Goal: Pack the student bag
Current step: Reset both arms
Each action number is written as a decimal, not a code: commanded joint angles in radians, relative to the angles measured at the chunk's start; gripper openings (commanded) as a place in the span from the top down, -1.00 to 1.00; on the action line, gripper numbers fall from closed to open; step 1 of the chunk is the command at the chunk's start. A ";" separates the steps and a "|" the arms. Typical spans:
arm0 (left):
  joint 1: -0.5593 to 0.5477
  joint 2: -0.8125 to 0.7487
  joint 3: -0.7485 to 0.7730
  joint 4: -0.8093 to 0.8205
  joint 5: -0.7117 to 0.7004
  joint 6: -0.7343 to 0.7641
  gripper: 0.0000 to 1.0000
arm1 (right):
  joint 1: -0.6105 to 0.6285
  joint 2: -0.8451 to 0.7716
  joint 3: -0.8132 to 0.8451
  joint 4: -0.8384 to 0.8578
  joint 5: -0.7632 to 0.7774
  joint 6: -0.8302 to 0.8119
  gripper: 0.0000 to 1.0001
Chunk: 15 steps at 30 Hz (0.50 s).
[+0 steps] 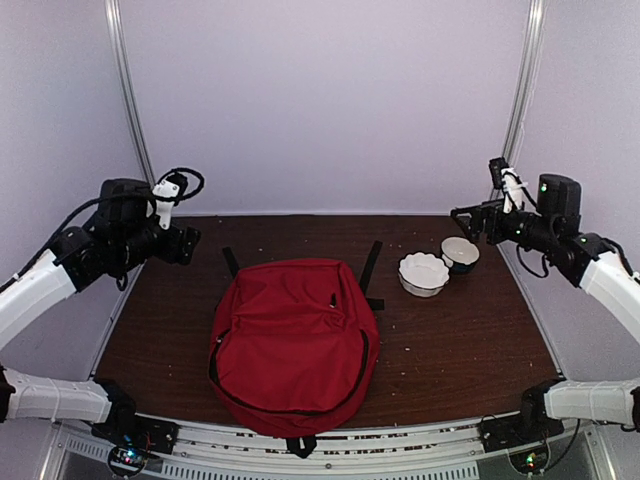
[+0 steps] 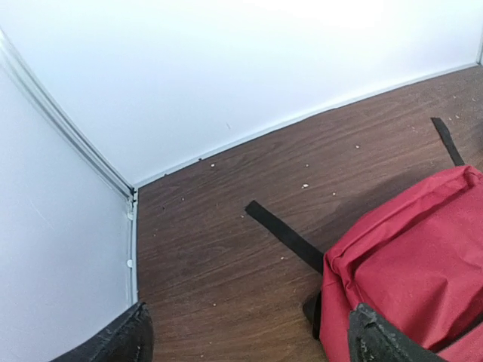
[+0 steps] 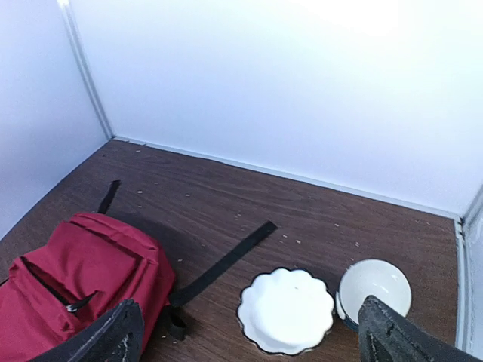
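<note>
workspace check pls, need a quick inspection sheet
surface: brown wooden table, dusted with pale specks
job's things: student bag lies flat mid-table, looks zipped, straps toward the back
clutter: scalloped white dish, small bowl beside it, right of the bag
fingers: left fingers and right fingers spread wide, holding nothing
cables: black loop at the left wrist
surroundings: white walls, metal corner posts

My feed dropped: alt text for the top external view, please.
A red student bag lies flat, apparently zipped shut, in the middle of a brown table. A scalloped white dish and a smaller bowl sit behind it to the right. The left gripper and right gripper hover at the sides, holding nothing.
</note>
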 commanded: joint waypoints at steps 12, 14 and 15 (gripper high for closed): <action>0.009 -0.113 -0.166 0.286 -0.178 -0.012 -0.95 | -0.130 -0.129 -0.181 0.206 0.152 0.103 -1.00; 0.009 -0.118 -0.173 0.294 -0.187 -0.007 -0.96 | -0.132 -0.132 -0.190 0.212 0.138 0.098 -1.00; 0.009 -0.117 -0.175 0.297 -0.190 -0.004 -0.96 | -0.134 -0.136 -0.197 0.217 0.133 0.092 -1.00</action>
